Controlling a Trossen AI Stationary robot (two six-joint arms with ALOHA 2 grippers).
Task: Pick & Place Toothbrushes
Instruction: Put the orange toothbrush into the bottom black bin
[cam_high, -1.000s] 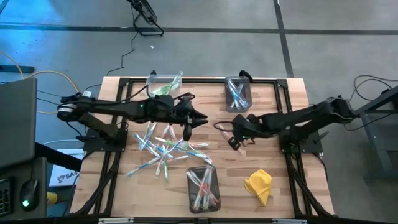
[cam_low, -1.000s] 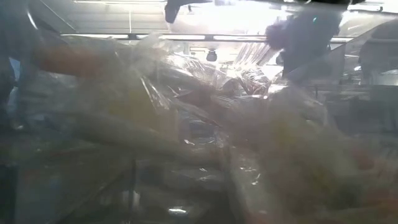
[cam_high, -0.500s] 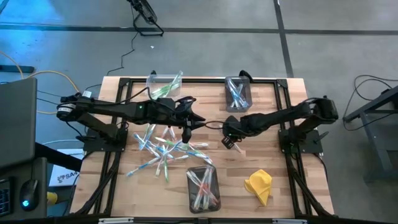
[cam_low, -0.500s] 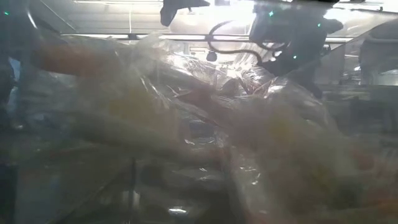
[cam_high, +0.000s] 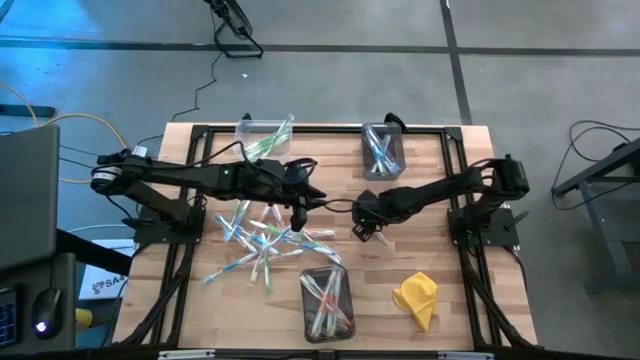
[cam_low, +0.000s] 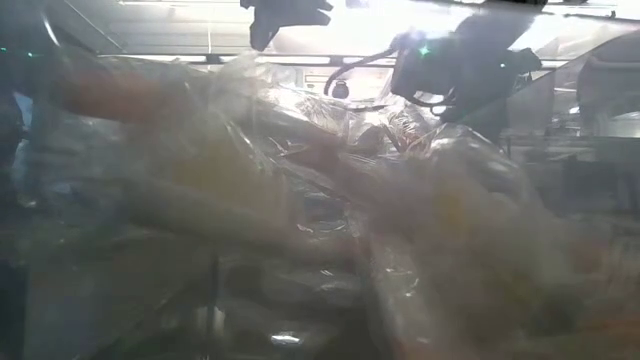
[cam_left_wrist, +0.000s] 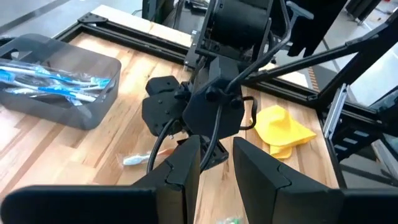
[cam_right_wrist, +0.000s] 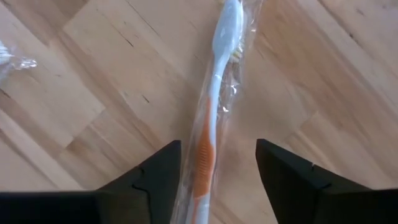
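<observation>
Nearest the front edge of the desk stands a clear bin of wrapped toothbrushes beside a yellow cloth. Behind these, left of centre, a loose pile of toothbrushes lies scattered, their long axes running every way. High above the pile's far side hangs the left gripper, its fingers parted with a narrow gap and nothing between them. Near the desk's middle the right gripper hovers low, fingers spread wide over one wrapped toothbrush with an orange handle; its long axis runs along the gap between the fingers, with the white head pointing away from the wrist. At the far edge sit two more bins, one with green-accented brushes toward the left corner, one with blue right of centre.
</observation>
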